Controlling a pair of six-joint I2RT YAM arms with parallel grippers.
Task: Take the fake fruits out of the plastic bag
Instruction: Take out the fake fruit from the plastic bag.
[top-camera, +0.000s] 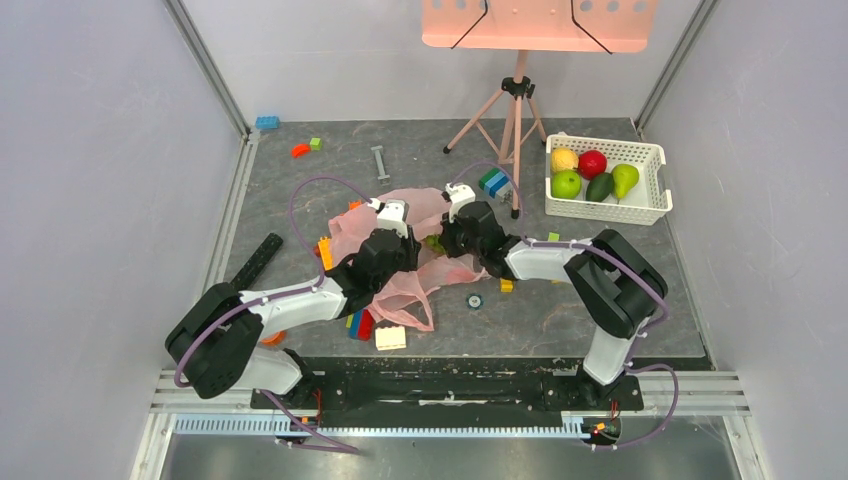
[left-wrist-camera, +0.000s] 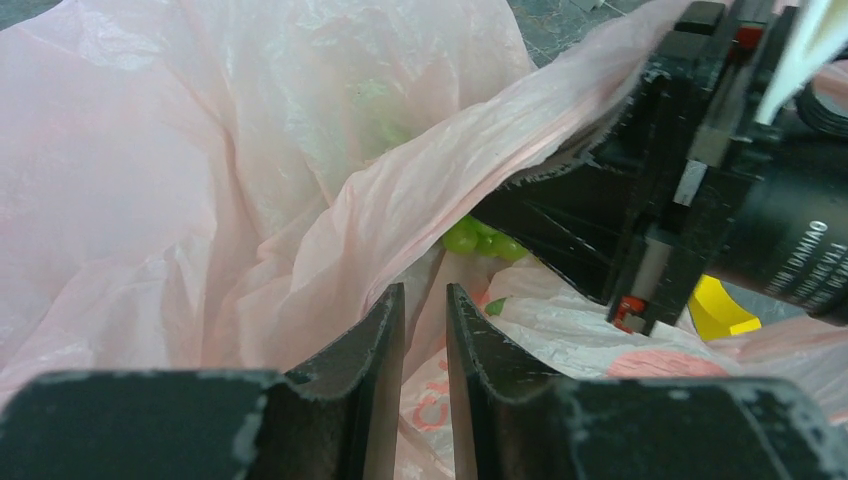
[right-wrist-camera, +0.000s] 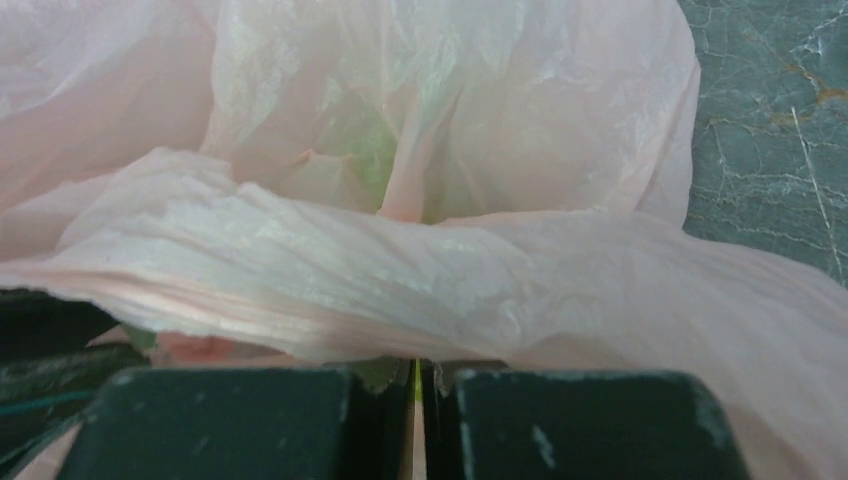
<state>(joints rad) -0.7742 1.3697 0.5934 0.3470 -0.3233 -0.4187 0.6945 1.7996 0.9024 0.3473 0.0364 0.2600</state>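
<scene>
The pink plastic bag (top-camera: 408, 300) lies crumpled at the table's middle, between both arms. My left gripper (top-camera: 412, 236) is slightly open at a fold of the bag (left-wrist-camera: 250, 200); its jaws (left-wrist-camera: 425, 292) stand almost together with plastic between them. My right gripper (top-camera: 444, 240) reaches into the bag's mouth from the right. Its jaws (right-wrist-camera: 418, 366) are shut to a thin slit, and their tips are under a bag fold (right-wrist-camera: 400, 270). The green grapes (top-camera: 433, 244) sit at its fingertips inside the bag (left-wrist-camera: 478, 238). The other fake fruits lie in the basket.
A white lattice basket (top-camera: 655, 208) at the right holds a lemon (top-camera: 564, 158), red apple (top-camera: 592, 163), green apple (top-camera: 566, 184), avocado (top-camera: 599, 187) and pear (top-camera: 624, 178). A tripod (top-camera: 515, 120) stands behind the bag. Building blocks (top-camera: 360, 323) lie scattered around it.
</scene>
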